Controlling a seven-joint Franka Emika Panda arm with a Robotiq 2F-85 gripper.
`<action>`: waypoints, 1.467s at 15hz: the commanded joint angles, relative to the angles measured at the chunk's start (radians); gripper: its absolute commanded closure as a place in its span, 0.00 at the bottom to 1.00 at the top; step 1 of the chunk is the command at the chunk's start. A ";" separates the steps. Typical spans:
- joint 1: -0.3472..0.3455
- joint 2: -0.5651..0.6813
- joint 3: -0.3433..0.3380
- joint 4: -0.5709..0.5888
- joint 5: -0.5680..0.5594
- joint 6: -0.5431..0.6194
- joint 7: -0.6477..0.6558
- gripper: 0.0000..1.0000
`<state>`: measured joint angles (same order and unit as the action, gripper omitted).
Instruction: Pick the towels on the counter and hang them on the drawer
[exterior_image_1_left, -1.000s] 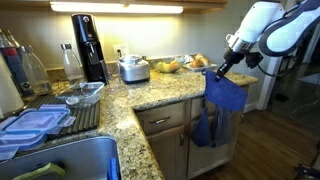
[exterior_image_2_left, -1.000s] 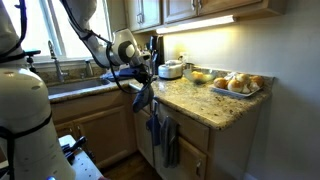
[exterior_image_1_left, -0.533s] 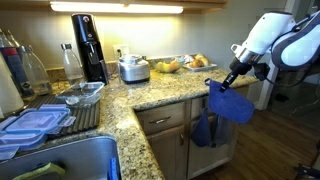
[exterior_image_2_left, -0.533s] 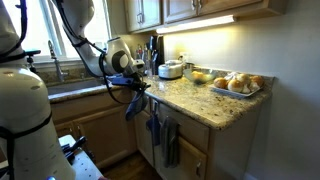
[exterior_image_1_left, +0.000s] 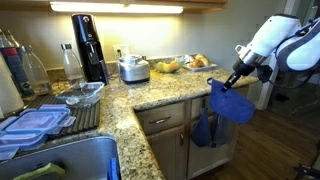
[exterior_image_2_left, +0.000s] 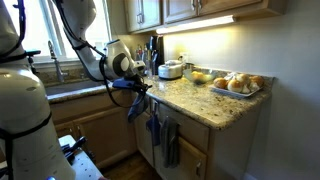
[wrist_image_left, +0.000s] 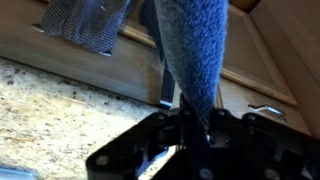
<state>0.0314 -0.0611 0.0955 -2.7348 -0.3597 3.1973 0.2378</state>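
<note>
Aloft hangs towel (exterior_image_1_left: 230, 103); tray (exterior_image_2_left: 243, 94) holds rolls (exterior_image_2_left: 238, 83).

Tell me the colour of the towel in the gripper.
Plain blue; the towel shows best in the wrist view.

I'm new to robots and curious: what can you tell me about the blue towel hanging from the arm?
The blue towel is soft, fuzzy cloth, limp and creased. The fingers are shut on its upper end, so it dangles in mid-air just off the counter edge, apparently touching nothing else.
</note>
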 joint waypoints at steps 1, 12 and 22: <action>0.000 0.000 0.000 0.000 0.000 0.000 0.000 0.89; -0.068 0.025 0.024 -0.046 -0.222 0.093 0.057 0.93; 0.030 0.246 -0.098 -0.038 -0.117 0.214 -0.011 0.93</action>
<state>0.0055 0.1290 0.0603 -2.7731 -0.5255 3.3498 0.2582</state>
